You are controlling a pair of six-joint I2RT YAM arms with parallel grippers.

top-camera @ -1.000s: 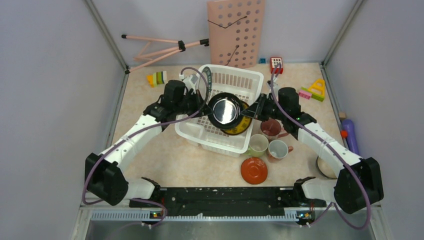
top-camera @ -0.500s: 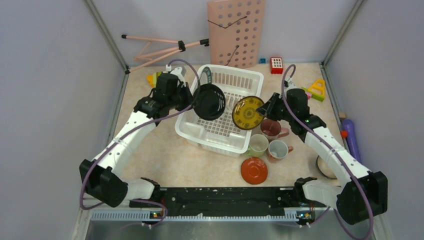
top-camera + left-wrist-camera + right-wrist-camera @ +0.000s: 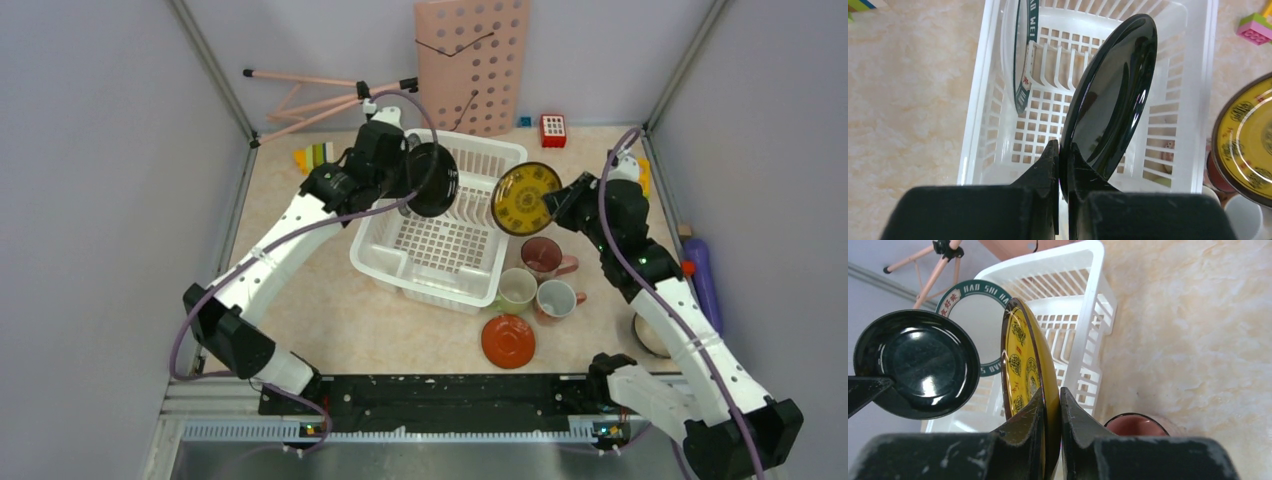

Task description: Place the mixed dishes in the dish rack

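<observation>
While right gripper is pinching yellow plate on edge by dish rack's right wall, left gripper, nearer the tines, is clamping black plate upright over them, parallel to the green-rimmed plate.

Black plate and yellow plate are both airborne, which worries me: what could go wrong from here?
Each gripper pinches only a rim edge: the left gripper on the black plate, the right gripper on the yellow plate, so either might slip. The black plate could also knock the green-rimmed plate standing in the dish rack.
</observation>
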